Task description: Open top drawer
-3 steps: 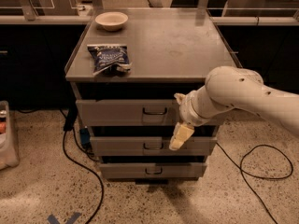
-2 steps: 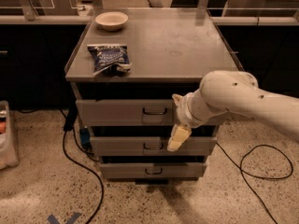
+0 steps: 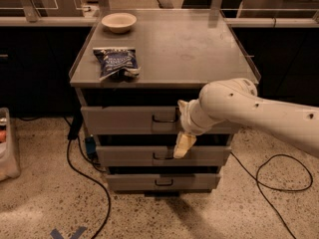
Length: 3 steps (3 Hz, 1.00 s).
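Observation:
The top drawer (image 3: pixel 124 120) is the wide grey front just under the cabinet's top, with a small dark wire handle (image 3: pixel 165 118) at its centre. Its front stands a little forward of the dark gap above it. Two shallower grey drawers, the middle one (image 3: pixel 129 156) and the bottom one (image 3: pixel 134 182), sit below it. My white arm (image 3: pixel 249 108) reaches in from the right across the cabinet's front. My gripper (image 3: pixel 183 142) hangs just right of and below the top drawer's handle, in front of the middle drawer.
On the cabinet top (image 3: pixel 189 49) lie a blue chip bag (image 3: pixel 115 62) and a white bowl (image 3: pixel 118 22). Black cables (image 3: pixel 79 168) run over the speckled floor on both sides. A white bin (image 3: pixel 7 143) stands at the left edge. Dark counters stand behind.
My arm and gripper have shifted a little to the left, closer to the top drawer's handle. The drawers look unchanged.

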Each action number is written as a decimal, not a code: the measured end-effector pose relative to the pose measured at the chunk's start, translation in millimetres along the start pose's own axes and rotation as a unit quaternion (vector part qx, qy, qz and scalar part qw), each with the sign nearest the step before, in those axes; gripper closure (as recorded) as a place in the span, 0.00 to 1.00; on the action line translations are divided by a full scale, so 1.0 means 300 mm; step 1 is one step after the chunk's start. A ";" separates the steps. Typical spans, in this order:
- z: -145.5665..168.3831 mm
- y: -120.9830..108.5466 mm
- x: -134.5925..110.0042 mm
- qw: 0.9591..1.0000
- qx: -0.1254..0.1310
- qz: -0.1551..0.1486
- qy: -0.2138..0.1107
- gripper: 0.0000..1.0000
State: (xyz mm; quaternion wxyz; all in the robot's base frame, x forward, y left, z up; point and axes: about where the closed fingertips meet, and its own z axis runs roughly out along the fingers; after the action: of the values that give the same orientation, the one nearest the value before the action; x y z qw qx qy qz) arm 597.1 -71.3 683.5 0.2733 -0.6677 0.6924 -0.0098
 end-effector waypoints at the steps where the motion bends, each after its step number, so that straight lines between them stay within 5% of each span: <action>1: 0.051 -0.017 0.024 1.000 -0.019 0.017 0.009 0.00; 2: 0.118 -0.021 0.064 0.997 -0.052 0.056 0.023 0.00; 3: 0.124 -0.016 0.060 0.997 -0.056 0.056 0.022 0.00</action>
State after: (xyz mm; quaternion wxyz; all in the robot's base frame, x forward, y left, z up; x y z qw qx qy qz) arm 617.0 -75.5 647.1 0.2203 -0.6419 0.7339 0.0295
